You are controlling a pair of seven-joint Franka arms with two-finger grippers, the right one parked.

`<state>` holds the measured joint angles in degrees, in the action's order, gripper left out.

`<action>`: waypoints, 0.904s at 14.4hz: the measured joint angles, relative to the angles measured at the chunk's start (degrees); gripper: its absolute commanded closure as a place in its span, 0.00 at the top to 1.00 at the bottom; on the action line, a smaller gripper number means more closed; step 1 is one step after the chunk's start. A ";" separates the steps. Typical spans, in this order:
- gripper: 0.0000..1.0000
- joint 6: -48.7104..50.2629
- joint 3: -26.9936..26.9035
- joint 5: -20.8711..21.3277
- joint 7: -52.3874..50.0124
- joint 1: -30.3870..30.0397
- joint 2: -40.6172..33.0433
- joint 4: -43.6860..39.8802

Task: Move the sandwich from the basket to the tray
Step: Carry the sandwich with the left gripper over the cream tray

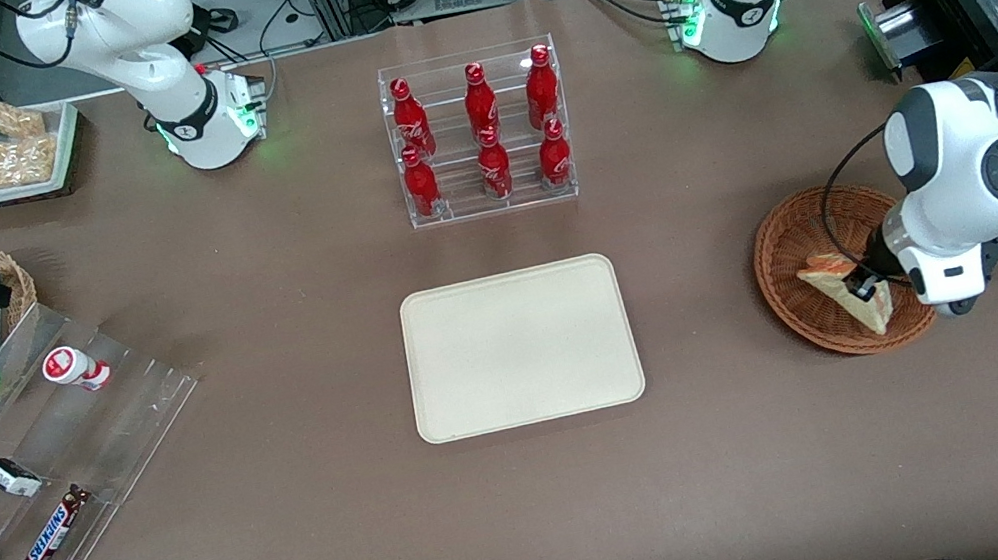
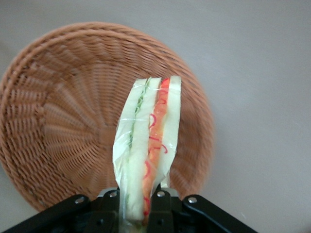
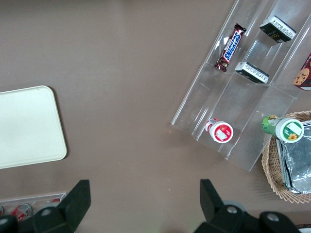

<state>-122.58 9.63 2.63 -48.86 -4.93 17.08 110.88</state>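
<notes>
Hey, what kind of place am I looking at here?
Probably a robotics lab staged like a snack shop: cola bottles in a clear rack, a Snickers bar on acrylic shelving, cables and equipment racks by the table. The hand grips the sandwich over the basket.

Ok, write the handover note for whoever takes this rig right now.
Gripper: shut on the sandwich, over the basket at the working arm's end of the table.
Sandwich: gripped at one end; whether it is fully clear of the basket floor is hard to tell.
Tray: mid-table, nearer the front camera than the bottle rack, nothing on it.
Done: grasp.
Left: carry the sandwich to the tray, set it down, release.
</notes>
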 measured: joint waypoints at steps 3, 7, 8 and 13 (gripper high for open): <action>0.04 1.09 7.51 -0.02 0.00 0.46 0.72 -2.13; 0.07 0.89 12.73 0.00 -0.34 8.78 7.38 -9.10; 0.07 0.87 12.82 0.02 -0.65 11.79 9.56 -11.37; 0.07 -0.03 12.83 2.91 -4.96 23.64 18.02 -20.08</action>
<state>-122.61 22.45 5.55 -53.82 18.71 35.10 90.80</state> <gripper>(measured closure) 0.850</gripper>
